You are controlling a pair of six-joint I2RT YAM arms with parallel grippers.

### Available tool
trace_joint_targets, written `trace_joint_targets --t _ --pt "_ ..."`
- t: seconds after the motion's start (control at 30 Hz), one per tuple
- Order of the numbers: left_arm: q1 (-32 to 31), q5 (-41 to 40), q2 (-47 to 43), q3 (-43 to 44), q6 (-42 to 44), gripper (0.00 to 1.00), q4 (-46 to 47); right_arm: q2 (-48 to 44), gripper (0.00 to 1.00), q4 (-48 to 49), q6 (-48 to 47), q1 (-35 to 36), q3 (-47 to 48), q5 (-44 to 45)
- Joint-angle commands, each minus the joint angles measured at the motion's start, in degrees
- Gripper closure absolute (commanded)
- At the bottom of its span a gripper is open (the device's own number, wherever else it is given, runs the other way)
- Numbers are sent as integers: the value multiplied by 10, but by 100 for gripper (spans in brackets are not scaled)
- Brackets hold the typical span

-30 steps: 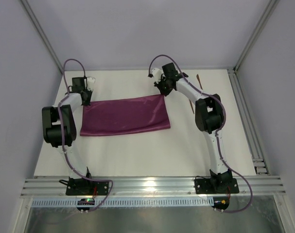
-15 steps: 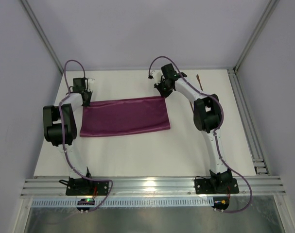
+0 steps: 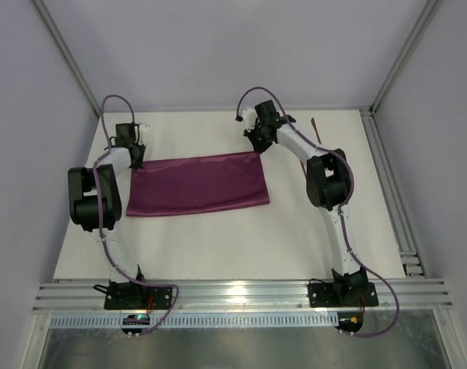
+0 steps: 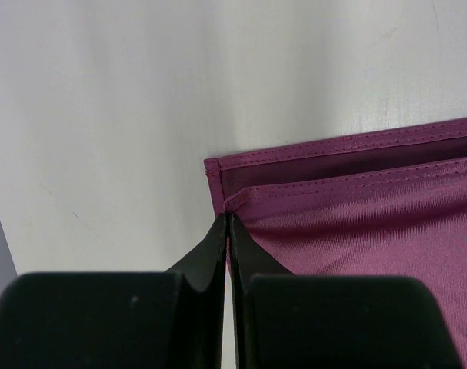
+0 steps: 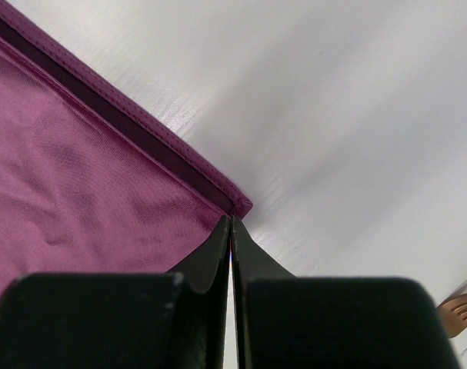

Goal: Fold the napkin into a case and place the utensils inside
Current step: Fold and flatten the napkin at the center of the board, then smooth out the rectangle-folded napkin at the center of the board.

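Two far corners of the doubled napkin [image 3: 198, 184], lying long-axis left to right on the worktop [image 3: 218, 246], are clenched in shut jaws, the left gripper [image 4: 228, 219] at the left end and the right gripper [image 5: 231, 221] at the right.
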Motion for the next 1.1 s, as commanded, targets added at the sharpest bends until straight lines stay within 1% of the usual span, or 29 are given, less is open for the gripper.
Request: trace_joint_targets --t 0.0,0.27,0.33,0.37,0.4,0.43,0.47,0.5,0.53,0.6,0.73,0.83,0.87,0.9,0.93,0.97,1.0,1.03,1.07 --pt "0 -11 -9 12 0 100 13 -12 96 11 18 -1 30 20" --pt "-1 -12 -10 11 -1 99 17 0 95 14 21 -1 48 21" --pt "0 -11 -11 10 0 98 16 0 91 15 21 -1 48 20" --pt "0 -10 -12 11 1 94 16 -1 87 15 21 -1 46 19" --pt "0 -9 -13 10 3 91 14 -3 78 16 21 0 45 20" --pt "0 -9 -13 10 4 79 14 -4 72 19 22 0 42 21" --pt "-1 -9 -17 10 4 73 13 -5 66 22 22 -1 35 22" --pt "0 -8 -19 9 3 69 13 -9 64 25 23 -1 30 22" --pt "-1 -9 -21 8 3 62 13 -16 62 34 23 -1 24 22" --pt "0 -11 -31 10 0 58 12 -24 61 37 28 -1 13 22" --pt "0 -14 -59 12 -2 56 2 -83 61 48 54 0 -11 27" --pt "-2 1 -106 5 -6 57 -30 -135 62 60 104 0 -66 47" --pt "-2 17 -122 -13 -8 58 -48 -177 63 66 120 2 -114 55" --pt "-4 27 -142 -26 -9 60 -57 -199 64 81 154 5 -142 65" --pt "-6 38 -184 -42 -9 64 -66 -220 66 91 170 10 -175 62" --pt "-7 49 -205 -78 -6 67 -76 -261 68 103 183 15 -243 58" --pt "-11 60 -242 -96 -2 72 -100 -278 73 121 206 20 -275 49" --pt "-14 62 -256 -114 4 74 -112 -293 76 126 216 30 -307 47" --pt "-16 63 -267 -132 14 75 -124 -315 79 130 225 36 -360 45"
